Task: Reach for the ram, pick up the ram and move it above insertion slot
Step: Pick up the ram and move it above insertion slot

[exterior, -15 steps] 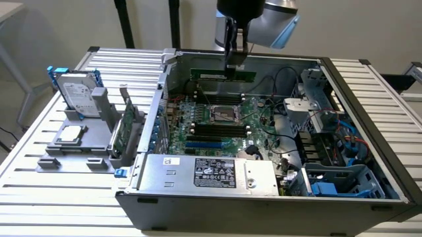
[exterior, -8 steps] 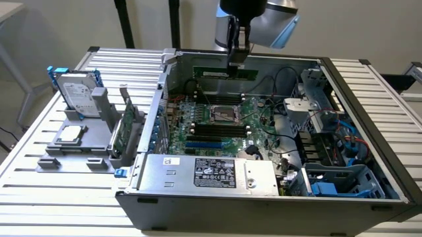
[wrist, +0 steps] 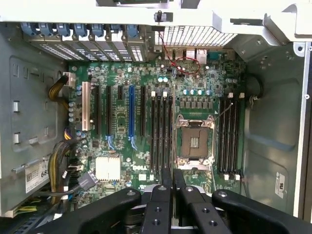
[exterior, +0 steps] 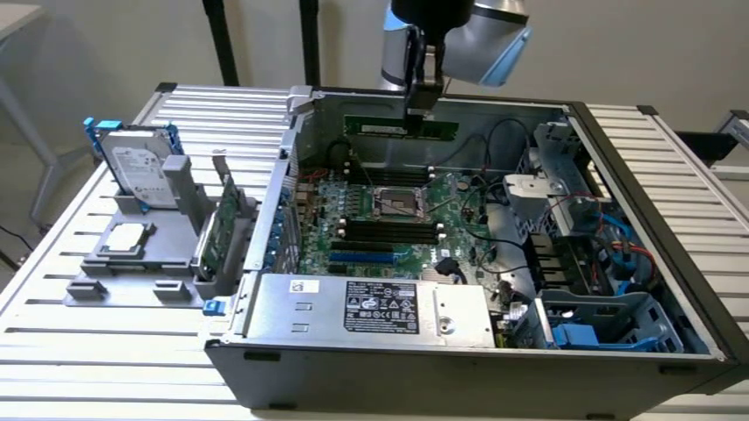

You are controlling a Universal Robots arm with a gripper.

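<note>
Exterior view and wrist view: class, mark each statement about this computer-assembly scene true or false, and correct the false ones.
1. The gripper holds the ram above the open computer case. True.
2. The ram lies flat on the slatted table. False: it hangs in the air, gripped.
3. A hard drive stands upright in the grey holder outside the case. True.
4. The processor socket holds a fan. False: it is bare.
</note>
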